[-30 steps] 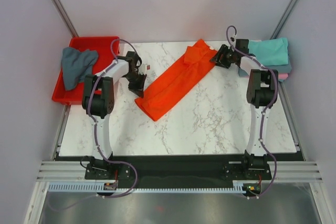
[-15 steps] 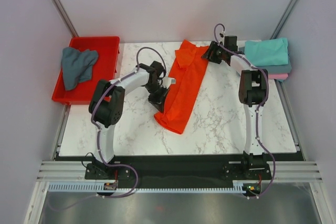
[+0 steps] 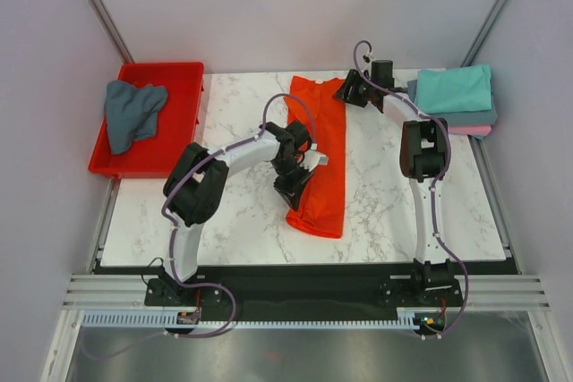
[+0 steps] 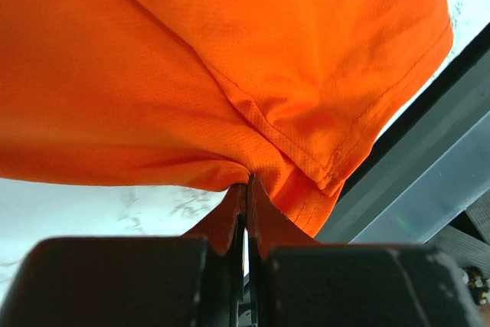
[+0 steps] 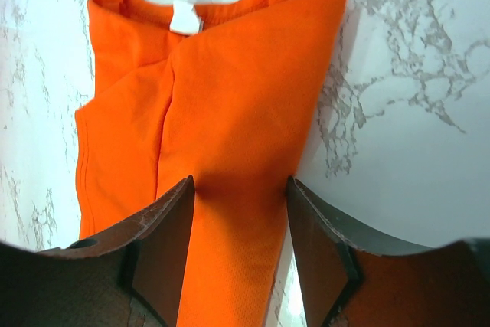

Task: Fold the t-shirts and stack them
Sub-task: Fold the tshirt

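1. Shows the orange-red t-shirt [image 3: 329, 131] as a long narrow strip in the middle of the marble table [image 3: 394, 203], collar at the far edge, hem toward the near edge.
2. Differs from a second ago: then slanted across the marble with the hem end pointing left, now swung round almost straight, far to near.
3. Traces that swing to the left gripper [image 3: 303, 170], pinched tight on a seamed fold at the strip's left edge, brought in from beside the red tray [image 3: 192, 71].
4. Places the right gripper [image 3: 351, 91] at the collar end, jaws spread wide over the cloth and holding nothing; shifted leftward along the far edge over the same second.
5. Suggests, for the task, a strip now squared up for its cross-folds; neither shortened nor stacked yet.
6. Finds the finished pile at the far right: teal t-shirt [image 3: 457, 89] on top, slate grey-blue t-shirt [image 3: 485, 117] beneath, pink t-shirt [image 3: 480, 131] lowest.
7. Finds a crumpled grey-blue t-shirt [image 3: 130, 114] in the tray at far left, unfolded.
8. Sees only the right arm [image 3: 421, 149] itself standing between strip and pile.
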Robot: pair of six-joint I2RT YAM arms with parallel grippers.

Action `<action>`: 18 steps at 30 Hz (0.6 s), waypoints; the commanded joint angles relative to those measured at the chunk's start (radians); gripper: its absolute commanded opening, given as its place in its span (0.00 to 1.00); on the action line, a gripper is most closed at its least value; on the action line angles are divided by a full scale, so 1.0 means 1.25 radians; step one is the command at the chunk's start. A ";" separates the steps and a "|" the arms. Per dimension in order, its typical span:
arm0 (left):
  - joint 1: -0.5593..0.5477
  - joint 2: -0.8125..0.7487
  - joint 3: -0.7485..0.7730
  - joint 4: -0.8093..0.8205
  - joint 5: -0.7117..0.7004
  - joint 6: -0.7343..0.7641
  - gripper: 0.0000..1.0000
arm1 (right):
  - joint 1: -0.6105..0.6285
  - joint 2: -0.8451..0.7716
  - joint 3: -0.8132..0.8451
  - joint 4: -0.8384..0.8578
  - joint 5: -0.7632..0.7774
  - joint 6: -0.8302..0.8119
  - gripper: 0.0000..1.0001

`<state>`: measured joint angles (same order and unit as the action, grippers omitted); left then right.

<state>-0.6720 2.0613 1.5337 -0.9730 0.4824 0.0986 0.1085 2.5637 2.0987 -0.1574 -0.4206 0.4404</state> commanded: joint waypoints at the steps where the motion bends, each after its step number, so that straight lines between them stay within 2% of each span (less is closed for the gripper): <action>1: -0.041 -0.019 0.028 -0.006 0.007 0.000 0.02 | 0.006 0.023 0.045 0.034 -0.003 0.007 0.60; 7: -0.081 -0.024 0.035 -0.012 -0.050 0.001 0.02 | 0.014 0.029 0.051 0.042 -0.013 0.013 0.60; 8: -0.082 -0.036 0.033 -0.014 -0.065 0.001 0.07 | 0.011 0.021 0.044 0.039 -0.008 0.007 0.60; 9: -0.081 -0.046 0.031 -0.017 -0.079 0.001 0.18 | 0.008 0.008 0.034 0.034 -0.006 0.002 0.60; 10: -0.080 -0.056 0.022 -0.023 -0.086 0.014 0.62 | -0.003 -0.022 0.010 0.024 -0.005 0.001 0.61; 12: -0.075 -0.099 0.013 -0.030 -0.088 0.033 0.93 | -0.023 -0.063 -0.026 0.018 -0.001 0.008 0.61; 14: -0.058 -0.130 -0.003 -0.039 -0.067 0.044 0.98 | -0.054 -0.142 -0.098 0.003 0.005 0.008 0.61; 18: -0.009 -0.216 -0.060 -0.028 -0.048 0.039 0.99 | -0.082 -0.359 -0.278 -0.043 0.009 -0.011 0.61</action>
<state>-0.7273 1.9003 1.4933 -0.9958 0.4000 0.1184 0.0448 2.3573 1.8374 -0.1799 -0.4175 0.4469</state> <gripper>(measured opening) 0.991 0.612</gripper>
